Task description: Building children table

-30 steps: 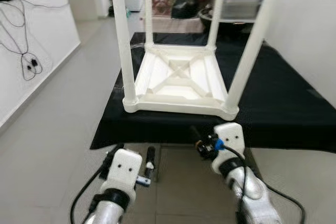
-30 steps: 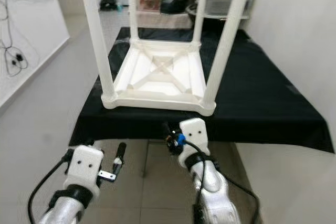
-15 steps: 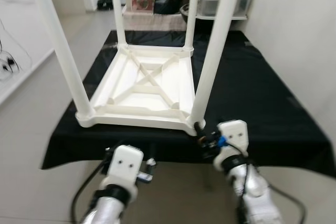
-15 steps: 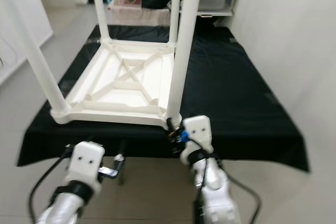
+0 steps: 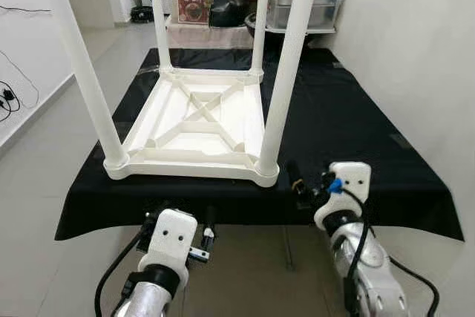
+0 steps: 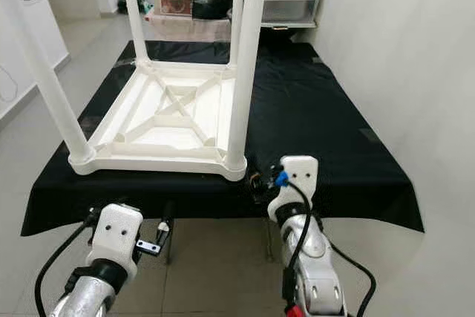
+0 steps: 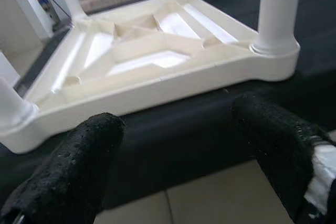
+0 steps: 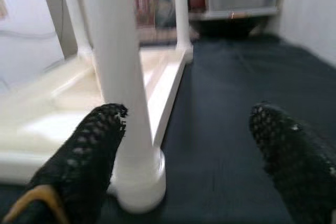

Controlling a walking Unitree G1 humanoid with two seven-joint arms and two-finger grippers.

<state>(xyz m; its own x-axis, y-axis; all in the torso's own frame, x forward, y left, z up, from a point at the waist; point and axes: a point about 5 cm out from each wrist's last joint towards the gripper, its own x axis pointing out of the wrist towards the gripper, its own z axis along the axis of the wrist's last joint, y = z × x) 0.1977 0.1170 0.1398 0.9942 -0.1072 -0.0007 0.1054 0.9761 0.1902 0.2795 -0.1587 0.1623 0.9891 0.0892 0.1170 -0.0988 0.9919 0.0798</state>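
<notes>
Upturned table [image 5: 194,120] near cloth's [image 5: 356,131] front edge, seemingly.

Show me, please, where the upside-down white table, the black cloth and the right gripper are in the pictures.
upside-down white table [image 5: 197,120]: left eye view, on the crossed ribs of its underside.
black cloth [image 5: 349,131]: left eye view, on a bare part right of the table.
right gripper [image 8: 184,150]: right wrist view, midway between its two black fingertips.

White plastic children's table [image 5: 197,120] upside down on black cloth [image 5: 356,135], centre-left of the head views, square top flat against the cloth, ribbed underside with X-bracing facing up, four round legs [image 5: 286,79] standing upright at the corners, near edge close to the cloth's front edge.
</notes>
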